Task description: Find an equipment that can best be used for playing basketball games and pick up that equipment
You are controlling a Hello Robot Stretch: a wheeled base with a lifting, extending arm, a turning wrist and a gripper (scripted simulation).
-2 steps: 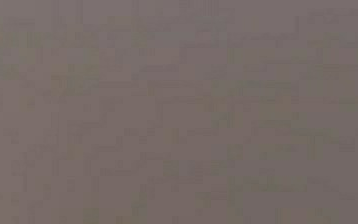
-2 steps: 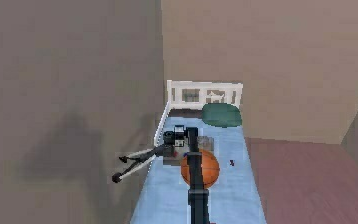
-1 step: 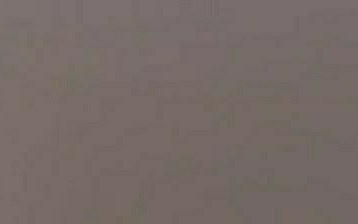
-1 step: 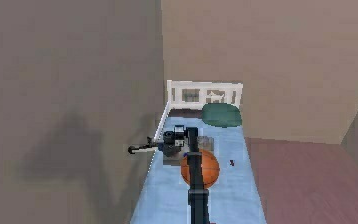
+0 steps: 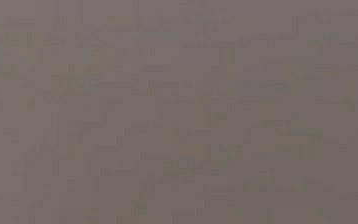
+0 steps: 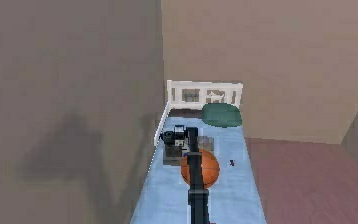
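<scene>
Plainly an orange basketball (image 6: 211, 171) lies on the blue bed (image 6: 233, 196).

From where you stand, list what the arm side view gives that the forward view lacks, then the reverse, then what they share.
Arm side view: a bed with a pale blue sheet, its white slatted headboard, a dark green pillow, an orange round basketball on the sheet, the dark square arm bar crossing in front of it, the dark fingers beyond, and reddish-brown floor.
Forward view: a flat grey-brown wall.
Shared: plain wall of similar colour, seen as the side wall; whether it is the same one cannot be told.
</scene>
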